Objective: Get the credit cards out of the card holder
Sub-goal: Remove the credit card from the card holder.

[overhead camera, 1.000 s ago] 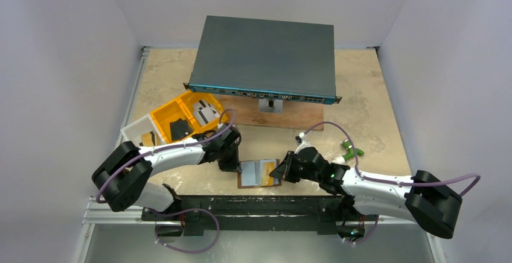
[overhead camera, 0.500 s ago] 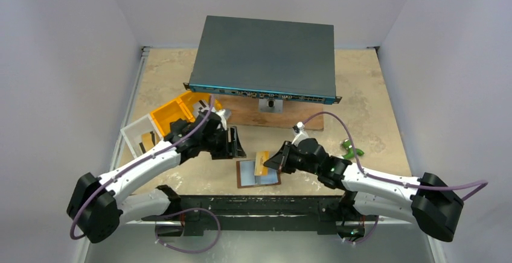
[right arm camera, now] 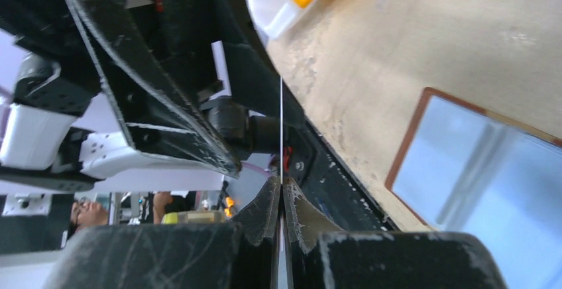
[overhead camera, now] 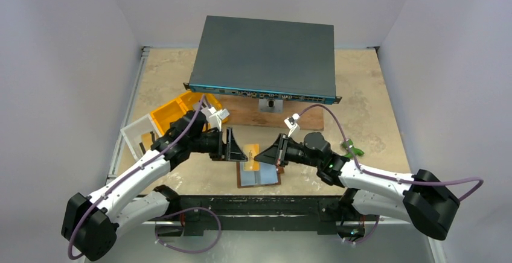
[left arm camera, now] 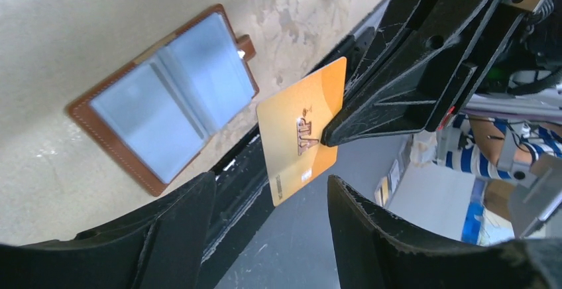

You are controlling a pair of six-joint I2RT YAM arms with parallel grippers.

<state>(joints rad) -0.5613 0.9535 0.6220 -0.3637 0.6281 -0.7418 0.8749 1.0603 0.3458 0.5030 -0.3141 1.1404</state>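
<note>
Beige table from above: the card holder lies open near the front edge, and the right jaws clench a gold card raised clear of it. Left wrist: left jaws released, facing that card. Right wrist: card edge-on, clamped.

The top external camera sits high behind the arm bases, looking down over the whole table. The left wrist camera looks out through the left gripper, close on the gold VIP card and the card holder. The right wrist camera sights along the right gripper, seeing that card edge-on. All three views share the card and the holder.
</note>
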